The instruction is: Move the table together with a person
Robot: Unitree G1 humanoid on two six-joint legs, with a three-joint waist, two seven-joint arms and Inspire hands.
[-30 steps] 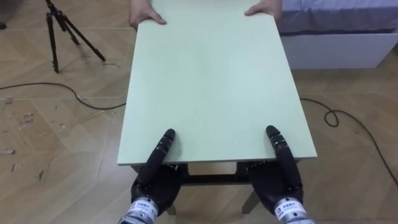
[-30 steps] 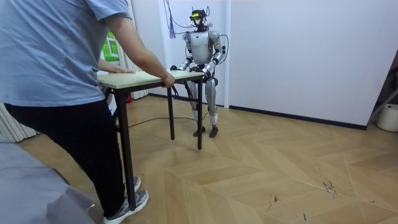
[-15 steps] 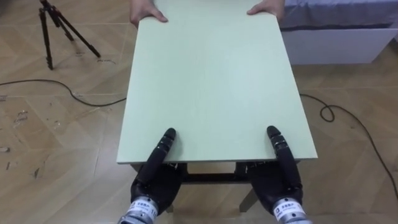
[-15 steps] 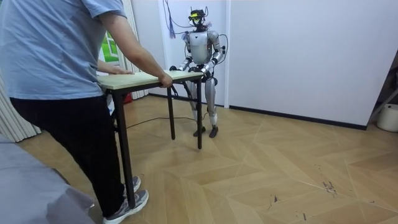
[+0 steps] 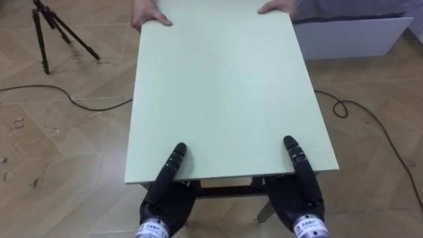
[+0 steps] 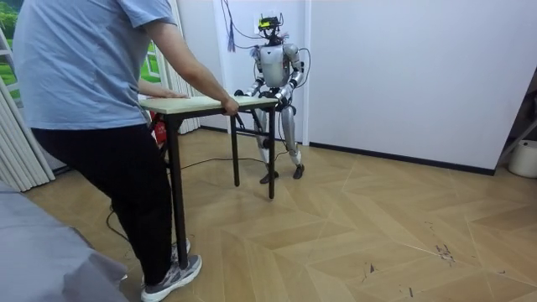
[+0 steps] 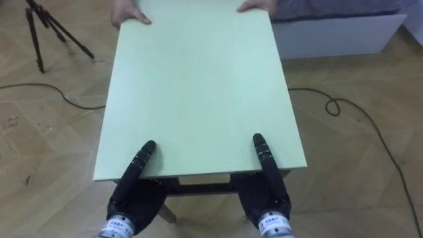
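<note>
At the near edge of the pale green table (image 5: pixel 225 92), around 7 o'clock in the eye view, the robot's left hand (image 5: pixel 166 199) clasps the board. Its thumb lies flat on the top, pointing toward 12 o'clock. The palm sits below the edge and the fingers run under the board, out of sight. The right hand (image 5: pixel 299 197) grips the same edge at about 5 o'clock in the same way, thumb on top and palm beneath. Both hands sit a little inside the near corners, well apart from each other, and the tabletop stretches away from them toward 12 o'clock.

At the far edge, a person's hand (image 5: pixel 147 16) holds the corner at 11 o'clock, and the person's other hand (image 5: pixel 276 8) holds the corner at 1 o'clock. On the wooden floor (image 5: pixel 59 152), a black tripod (image 5: pixel 49 33) stands at 10 o'clock from the table. A low white-sided bed (image 5: pixel 350 36) lies at 2 o'clock.

Seen from the room view, the robot stands upright at the table's far end, near a white wall (image 6: pixel 403 67). The person (image 6: pixel 92 84), in a blue T-shirt and dark trousers, stands at the near end on the room view's left. The tabletop runs level between the two.
</note>
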